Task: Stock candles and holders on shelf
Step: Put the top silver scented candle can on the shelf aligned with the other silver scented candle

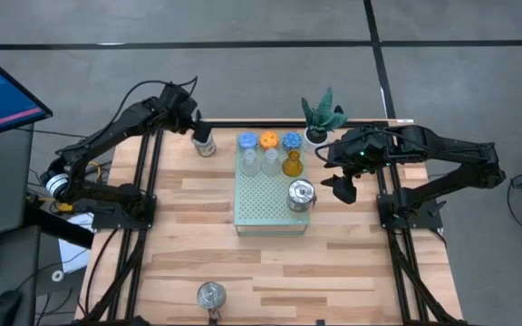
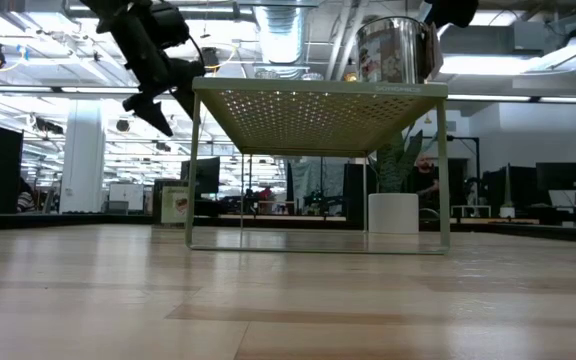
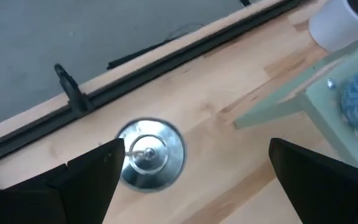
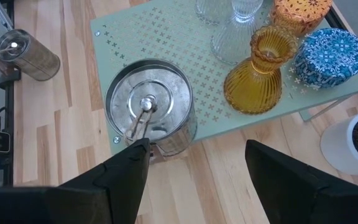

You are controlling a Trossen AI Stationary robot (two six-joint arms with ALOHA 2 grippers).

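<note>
The mint-green shelf [image 1: 270,204] stands mid-table. Along its far edge sit two blue candles [image 1: 247,141] [image 1: 292,141] with an orange one [image 1: 268,140] between them. In front of them stand two clear glass holders [image 1: 250,163] [image 1: 271,163] and an amber one [image 4: 257,71]. A silver tin [image 4: 149,112] stands on the shelf's right part. My right gripper [image 4: 197,174] hovers open just right of it. My left gripper [image 3: 197,180] hangs open above another silver tin [image 3: 149,154], which stands on the table left of the shelf's far corner.
A third silver tin [image 1: 211,294] stands at the table's near edge. A green plant in a white pot [image 1: 323,122] sits at the far edge, right of the shelf. Bare wood lies in front of the shelf and to its left.
</note>
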